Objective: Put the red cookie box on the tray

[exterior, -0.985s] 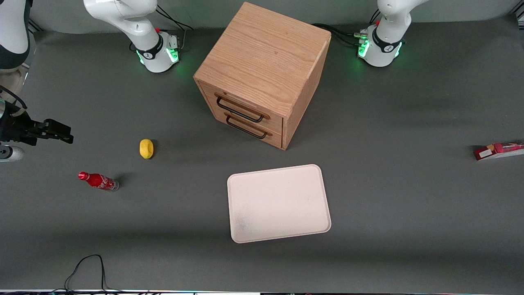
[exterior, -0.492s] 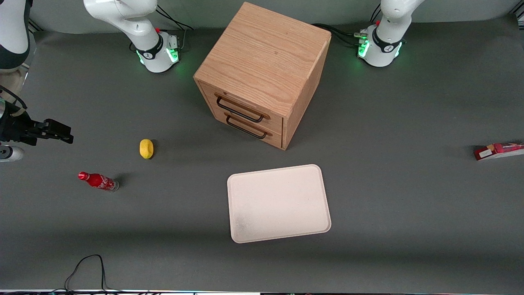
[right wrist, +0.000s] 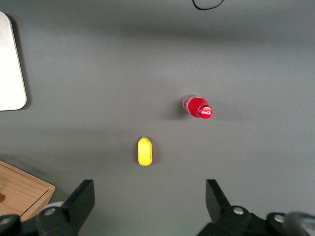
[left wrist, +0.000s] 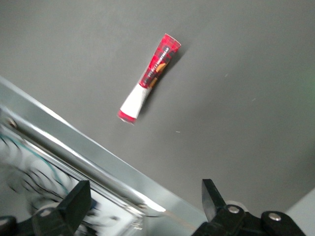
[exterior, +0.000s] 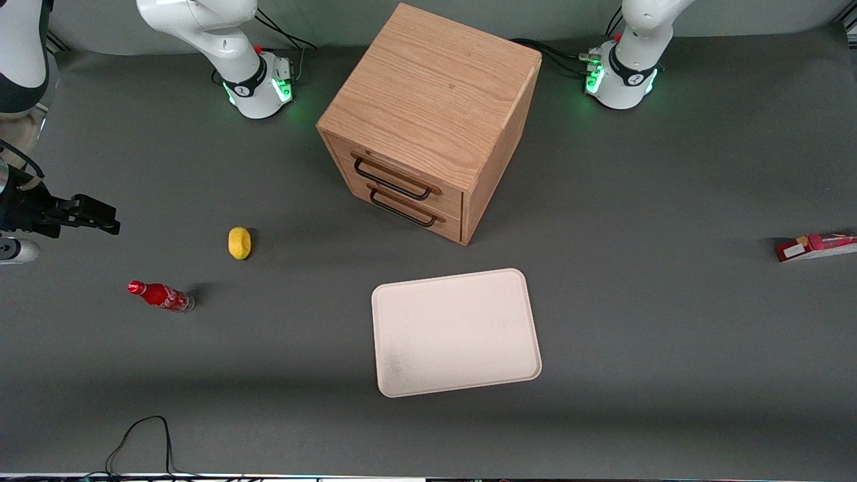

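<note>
Fingers point(left wrist: 74, 206) of our left arm's gripper point(left wrist: 142, 209) stand wide apart with nothing between them, high above the dark grey table point(left wrist: 236, 88). Below it, well apart from the fingertips, we see the long, narrow red cookie box point(left wrist: 149, 78) lying flat on the table near the metal table edge point(left wrist: 98, 162), its white label patch toward one end. From the front we find that box point(exterior: 815, 246) at the working arm's end of the table, well apart from the flat cream-white tray point(exterior: 455, 332). The tray lies nearer the camera than the wooden two-drawer cabinet point(exterior: 428, 120). Toward the parked arm's end sit a yellow lemon point(exterior: 239, 242) and a small red soda bottle point(exterior: 161, 296).
</note>
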`<move>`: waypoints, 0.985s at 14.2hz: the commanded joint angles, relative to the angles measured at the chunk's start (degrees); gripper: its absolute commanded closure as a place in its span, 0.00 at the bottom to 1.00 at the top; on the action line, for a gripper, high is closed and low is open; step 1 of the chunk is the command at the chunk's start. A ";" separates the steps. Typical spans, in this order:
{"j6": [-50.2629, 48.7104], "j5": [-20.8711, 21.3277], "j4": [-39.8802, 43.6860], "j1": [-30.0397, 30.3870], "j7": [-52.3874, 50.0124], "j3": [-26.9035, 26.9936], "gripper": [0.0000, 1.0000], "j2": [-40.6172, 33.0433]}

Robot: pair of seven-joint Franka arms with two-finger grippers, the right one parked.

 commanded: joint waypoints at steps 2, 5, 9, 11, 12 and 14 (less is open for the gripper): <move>9.78 0.15 -10.41 -1.08 11.66 -0.67 0.00 -0.97; 17.51 -1.86 -17.62 -0.73 18.94 -1.91 0.00 -1.06; 31.13 -5.47 -27.55 0.49 25.21 -1.82 0.00 -0.27; 36.15 -5.47 -30.02 0.85 25.21 -1.82 0.00 1.56; 37.65 -5.47 -30.64 1.02 25.21 -1.82 0.01 2.71; 38.10 -5.56 -30.74 1.11 25.21 -1.82 0.01 4.90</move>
